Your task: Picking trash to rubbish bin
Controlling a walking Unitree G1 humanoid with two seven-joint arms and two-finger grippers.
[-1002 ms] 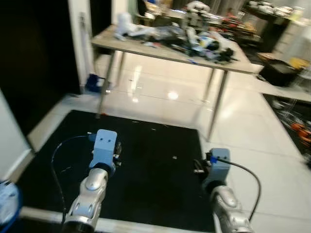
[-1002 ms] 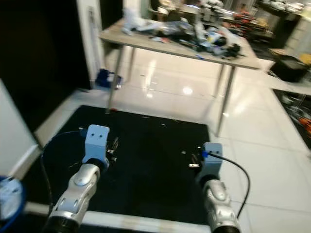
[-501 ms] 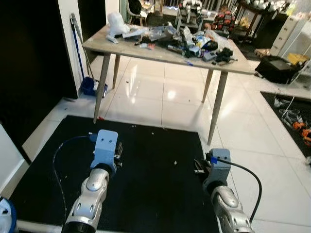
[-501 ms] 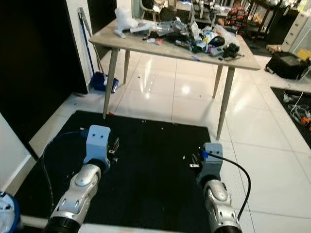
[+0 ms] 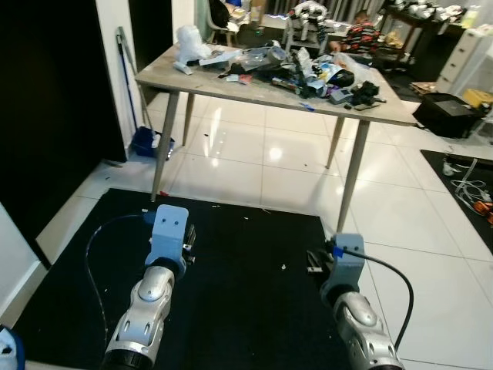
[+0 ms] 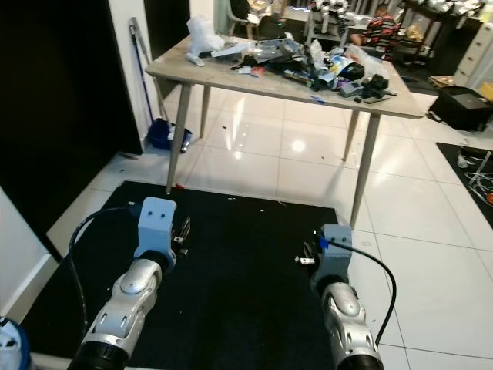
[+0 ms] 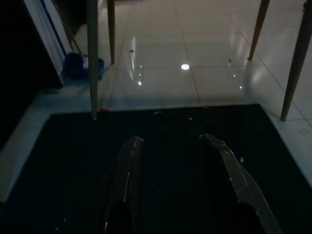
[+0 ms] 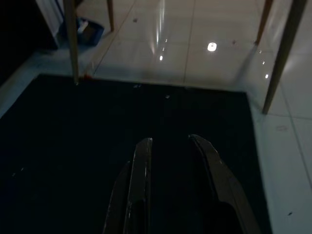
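Note:
A wooden table [image 5: 192, 79] stands ahead, piled with clutter, with a crumpled white bag [image 5: 189, 38] at its left end. Small pale scraps [image 5: 283, 267] lie on the black mat [image 5: 246, 239] below me. A blue-rimmed container with white inside [image 6: 11, 344] sits at the lower left edge. Both arms reach forward low over the mat, with blue wrist blocks at left [image 5: 169, 230] and right [image 5: 347, 258]. My left gripper [image 7: 170, 139] is open and holds nothing. My right gripper [image 8: 169, 139] is open too, its fingers closer together, over bare mat.
A broom and blue dustpan [image 5: 145, 140] lean by the dark wall at the left. A black case [image 5: 447, 112] and loose cables [image 5: 466, 185] lie on the floor at the right. Table legs [image 5: 348, 181] stand at the mat's far edge, with white tile floor [image 5: 262, 154] beyond.
The whole picture has shifted and sharpened, so the camera moved; the table sits a little differently in view. Both arms keep the same pose, and both grippers hold nothing.

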